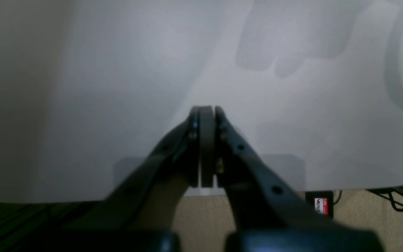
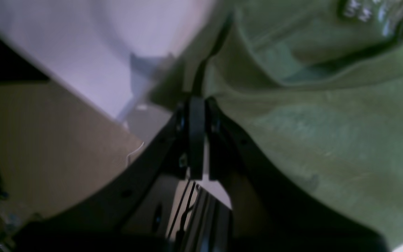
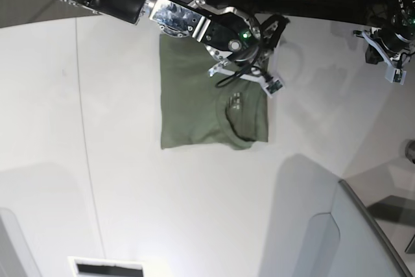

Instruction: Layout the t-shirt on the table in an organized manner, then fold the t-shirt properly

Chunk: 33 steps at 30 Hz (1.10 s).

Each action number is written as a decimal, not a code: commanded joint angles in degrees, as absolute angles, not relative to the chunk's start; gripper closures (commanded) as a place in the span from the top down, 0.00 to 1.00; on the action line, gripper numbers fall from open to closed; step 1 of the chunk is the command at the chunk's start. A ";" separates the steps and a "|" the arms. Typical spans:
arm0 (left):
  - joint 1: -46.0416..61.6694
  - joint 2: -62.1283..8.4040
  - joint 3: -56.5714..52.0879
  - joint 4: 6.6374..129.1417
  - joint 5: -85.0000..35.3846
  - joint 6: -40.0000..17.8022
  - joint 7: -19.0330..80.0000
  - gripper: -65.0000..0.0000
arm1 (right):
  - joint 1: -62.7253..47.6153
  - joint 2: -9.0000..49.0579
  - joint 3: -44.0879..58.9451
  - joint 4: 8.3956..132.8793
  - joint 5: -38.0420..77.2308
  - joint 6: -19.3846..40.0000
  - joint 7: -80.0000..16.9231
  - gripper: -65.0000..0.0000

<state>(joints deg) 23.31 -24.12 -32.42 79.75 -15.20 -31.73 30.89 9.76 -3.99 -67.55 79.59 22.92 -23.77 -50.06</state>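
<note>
1. The t-shirt (image 3: 211, 98) lies on the white worktop (image 3: 130, 180) toward its far edge, already folded into a neat upright rectangle, collar and printed neck label at the near end.
2. The right gripper (image 2: 201, 105) sits at the shirt's far right corner, right at the fabric edge. Its jaws are pressed together; from the wrist view I cannot tell for sure whether a thin fold of cloth is pinched between them.
3. The left gripper (image 1: 206, 112) hangs over bare worktop well away from the shirt, jaws closed flat on each other with nothing in them.
4. The shirt looks like light, limp cotton: it will sag and drape from any pinch point, and layers may slide over each other.
5. I'd judge the best hold to be at an edge or corner, catching all stacked layers at once, ideally two corners together so the fold stays square.
6. The collar rib is thicker and would give a firmer bite.
</note>
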 commanded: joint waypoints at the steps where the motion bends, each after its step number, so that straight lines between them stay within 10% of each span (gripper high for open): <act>1: 23.25 -25.36 -32.84 80.48 -15.69 -31.69 30.02 0.00 | 10.24 -4.53 -67.82 80.75 23.34 -22.55 -49.80 0.00; 17: 23.25 -25.45 -32.84 80.48 -15.69 -31.69 30.02 0.00 | 10.24 -6.02 -67.74 74.68 23.34 -18.07 -49.36 0.04; 23: 23.16 -25.45 -32.84 80.48 -15.69 -31.69 30.11 0.00 | 10.33 -6.64 -67.91 74.42 23.34 -18.07 -49.89 0.54; 33: 19.47 -23.25 -30.55 88.31 -23.96 -39.78 42.59 0.00 | 10.07 -0.13 -57.63 95.60 23.34 -18.24 -49.89 0.47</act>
<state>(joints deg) 19.57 -22.24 -30.13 87.35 -24.56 -40.93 43.20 9.98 0.32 -57.36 94.78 23.22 -18.04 -50.37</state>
